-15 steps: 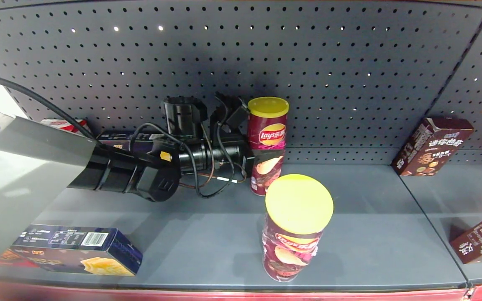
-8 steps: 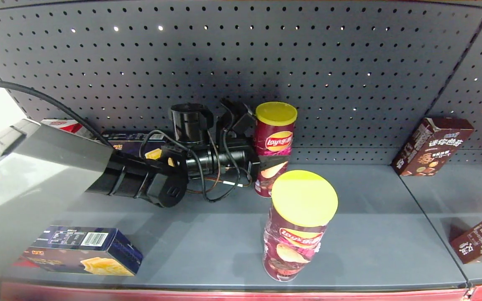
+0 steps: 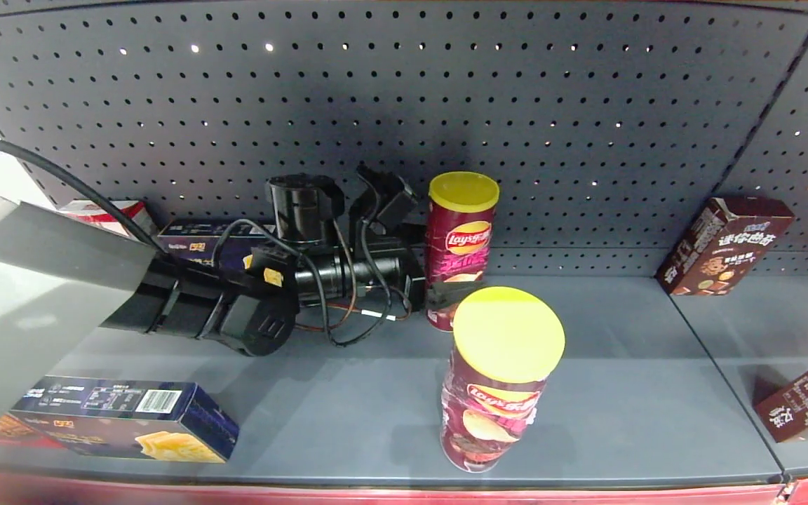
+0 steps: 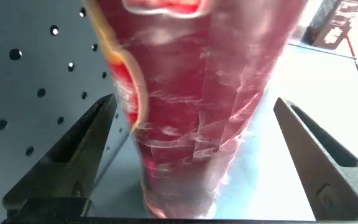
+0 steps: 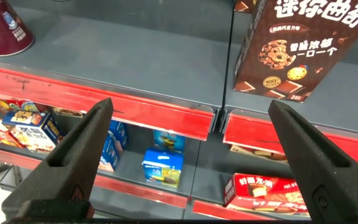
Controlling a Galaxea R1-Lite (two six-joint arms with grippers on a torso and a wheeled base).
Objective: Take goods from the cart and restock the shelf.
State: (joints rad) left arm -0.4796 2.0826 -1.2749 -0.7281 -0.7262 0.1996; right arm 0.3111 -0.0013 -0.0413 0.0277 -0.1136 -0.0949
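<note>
A maroon chip can (image 3: 461, 238) with a yellow lid stands upright at the back of the grey shelf (image 3: 621, 379), close to the pegboard. My left gripper (image 3: 449, 279) is open around its lower part, one finger (image 3: 456, 291) showing in front of it. In the left wrist view the can (image 4: 197, 93) stands between the two spread fingers of the left gripper (image 4: 194, 104), with gaps on both sides. A second, identical can (image 3: 499, 379) stands near the shelf's front edge. My right gripper (image 5: 190, 107) is open with nothing in it, below the shelf's red front edge (image 5: 104, 99).
A blue box (image 3: 130, 419) lies at the shelf's front left, and another blue box (image 3: 193, 235) lies behind my left arm. Brown cookie boxes (image 3: 723, 244) (image 3: 807, 403) sit on the right. Lower shelves hold small blue boxes (image 5: 163, 165). Room is free right of the cans.
The left gripper carried the back can slightly right, set it down and opened. The arm has since drawn back a little to the left.
</note>
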